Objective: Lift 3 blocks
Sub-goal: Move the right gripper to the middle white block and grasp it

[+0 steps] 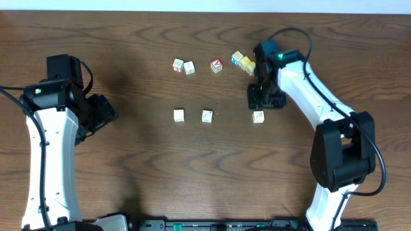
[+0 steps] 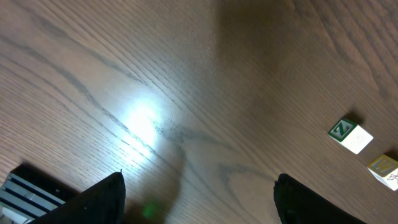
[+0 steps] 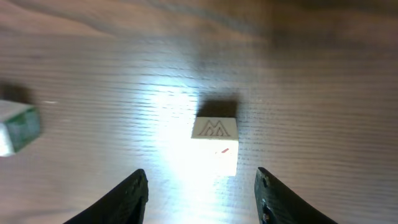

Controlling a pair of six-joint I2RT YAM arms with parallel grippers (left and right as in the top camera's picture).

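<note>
On brown table [image 1: 128,160], three cream blocks [image 1: 207,116], faint marks

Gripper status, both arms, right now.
Left gripper: open, empty.
Right gripper: open, empty; a block lies just ahead of its jaws, untouched.

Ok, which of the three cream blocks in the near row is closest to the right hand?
The rightmost cream block, right by the right hand; the middle block and leftmost block sit farther away.
</note>
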